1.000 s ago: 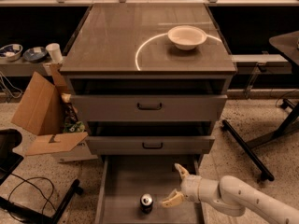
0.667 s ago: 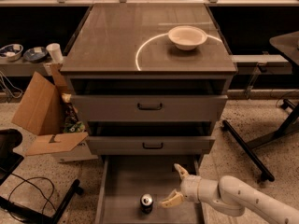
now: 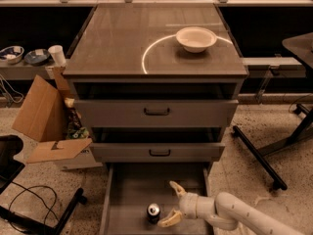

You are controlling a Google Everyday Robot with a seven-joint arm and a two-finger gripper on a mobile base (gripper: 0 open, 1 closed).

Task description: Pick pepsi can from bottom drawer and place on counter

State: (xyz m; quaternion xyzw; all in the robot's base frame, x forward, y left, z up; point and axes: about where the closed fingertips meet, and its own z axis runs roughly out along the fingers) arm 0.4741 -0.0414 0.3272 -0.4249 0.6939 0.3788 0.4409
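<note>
The pepsi can (image 3: 153, 212) stands upright on the floor of the open bottom drawer (image 3: 128, 195), its silver lid facing up. My gripper (image 3: 173, 204) reaches in from the lower right, low inside the drawer, just right of the can. Its two pale fingers are spread open, one up near the drawer's middle and one by the can's right side. It holds nothing. The counter (image 3: 122, 38) tops the cabinet above, with a thin white arc on it.
A white bowl (image 3: 196, 38) sits on the counter's right side. Two drawer fronts with black handles (image 3: 157, 111) overhang the bottom drawer. An open cardboard box (image 3: 46, 119) stands to the left, a black chair base (image 3: 264, 155) to the right. A white paper cup (image 3: 57, 55) stands on a left shelf.
</note>
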